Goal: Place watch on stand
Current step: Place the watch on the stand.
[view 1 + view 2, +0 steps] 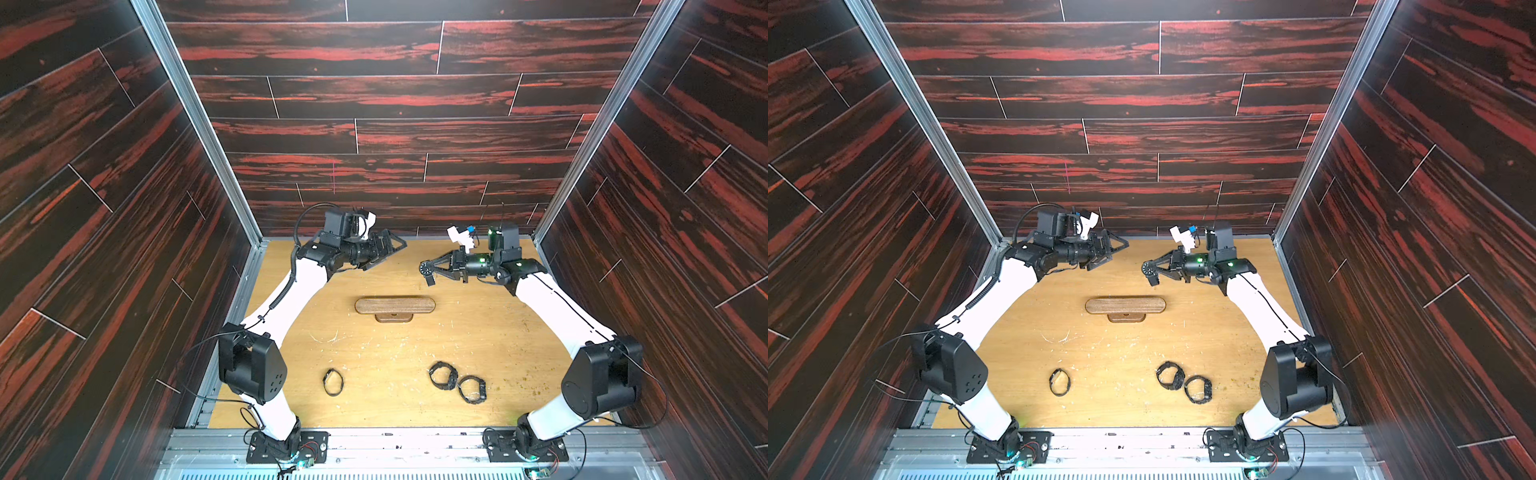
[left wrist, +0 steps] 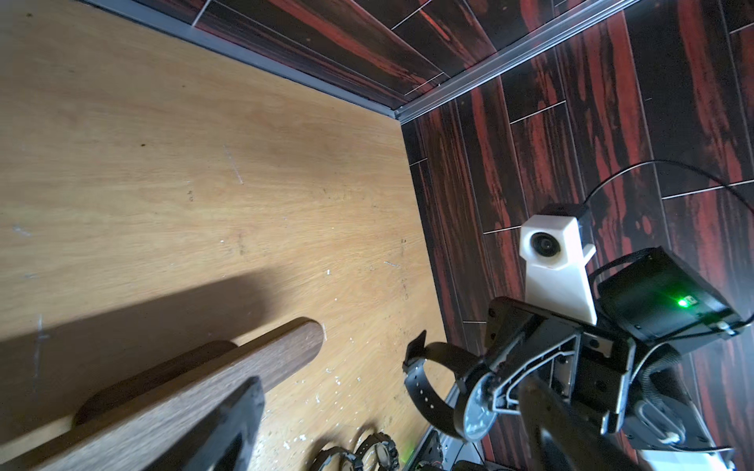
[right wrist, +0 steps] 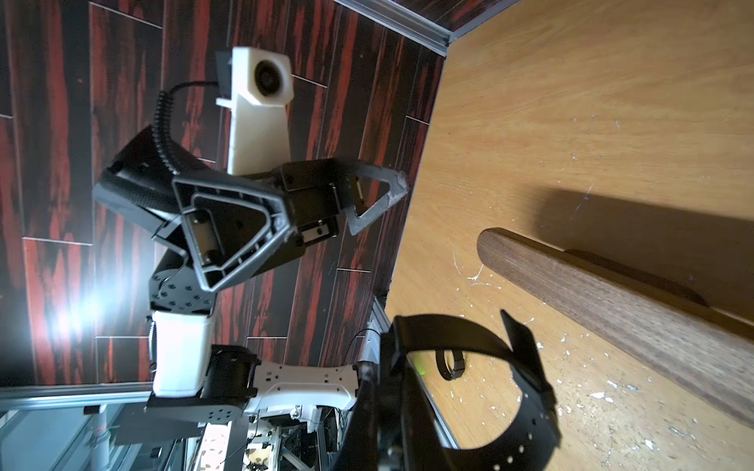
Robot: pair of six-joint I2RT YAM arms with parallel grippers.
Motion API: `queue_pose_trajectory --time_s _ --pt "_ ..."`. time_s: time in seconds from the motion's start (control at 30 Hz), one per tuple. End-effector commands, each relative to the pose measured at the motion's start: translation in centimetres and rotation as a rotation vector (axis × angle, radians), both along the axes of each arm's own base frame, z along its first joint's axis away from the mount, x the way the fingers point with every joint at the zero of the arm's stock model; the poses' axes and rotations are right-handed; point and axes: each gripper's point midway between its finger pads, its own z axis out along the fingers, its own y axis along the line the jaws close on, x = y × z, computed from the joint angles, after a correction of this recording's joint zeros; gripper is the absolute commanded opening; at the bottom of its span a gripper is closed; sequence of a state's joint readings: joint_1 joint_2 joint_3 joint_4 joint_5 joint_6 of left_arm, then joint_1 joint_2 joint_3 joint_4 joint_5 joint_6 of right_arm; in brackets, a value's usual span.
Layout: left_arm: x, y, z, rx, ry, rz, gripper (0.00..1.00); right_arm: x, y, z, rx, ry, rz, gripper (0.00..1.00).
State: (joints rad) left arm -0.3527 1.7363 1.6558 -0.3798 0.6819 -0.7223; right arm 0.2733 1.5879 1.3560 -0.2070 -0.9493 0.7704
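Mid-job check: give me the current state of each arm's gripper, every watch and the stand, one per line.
Left gripper: open, empty, raised above the table.
Right gripper: shut on the black round-faced watch, raised behind the stand.
Black round-faced watch: gripped at its case, strap unbuckled and hanging.
Long dark-brown wooden stand: upright on its base, bar bare.
Slim black watch: lying on the table, strap looped.
Two chunky black watches: lying on the table, touching each other.

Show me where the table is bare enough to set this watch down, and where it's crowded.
Bare: table between the stand and the near watches, and behind the stand. Crowded: the touching pair of watches; a single watch nearby.
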Motion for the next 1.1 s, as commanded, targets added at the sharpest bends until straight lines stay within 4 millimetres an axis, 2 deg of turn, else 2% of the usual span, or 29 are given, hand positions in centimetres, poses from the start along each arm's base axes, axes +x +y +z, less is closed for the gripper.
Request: queue_pose_trajectory --time_s 0.0,0.07,0.2,0.3,0.37,0.47,0.57,0.9,1.07 --pt "-0.3 -0.7 1.3 -0.031 -0.015 -0.037 0.90 -0.6 -0.3 2.4 0.067 -0.033 0.034 0.00" --pt "-0.4 -0.9 1.6 -0.043 -0.021 -0.040 0.85 -0.6 -0.4 2.8 0.089 -0.035 0.044 0.00" --pt "-0.8 -1.6 2.2 -0.084 -0.025 -0.062 0.84 -0.4 -0.4 3.2 0.124 -0.015 0.071 0.00" --pt "-1.4 -2.4 2.9 -0.126 -0.032 -0.087 0.80 -0.1 -0.4 3.3 0.133 -0.009 0.068 0.00" --pt "-1.9 -2.9 3.2 -0.147 -0.035 -0.099 0.73 0.1 -0.4 3.6 0.141 -0.010 0.067 0.00" --pt "-2.5 -3.7 3.8 -0.179 -0.041 -0.118 0.57 0.5 -0.3 3.7 0.147 -0.004 0.061 0.00" --pt "-3.1 -4.3 4.2 -0.208 -0.040 -0.132 0.52 0.8 -0.3 3.7 0.150 0.000 0.054 0.00" --pt "-3.7 -5.3 6.2 -0.322 -0.045 -0.144 0.50 1.3 -0.2 3.6 0.168 0.017 0.050 0.00" --pt "-4.0 -5.8 6.4 -0.326 -0.044 -0.156 0.45 1.4 -0.1 3.8 0.184 0.022 0.055 0.00"
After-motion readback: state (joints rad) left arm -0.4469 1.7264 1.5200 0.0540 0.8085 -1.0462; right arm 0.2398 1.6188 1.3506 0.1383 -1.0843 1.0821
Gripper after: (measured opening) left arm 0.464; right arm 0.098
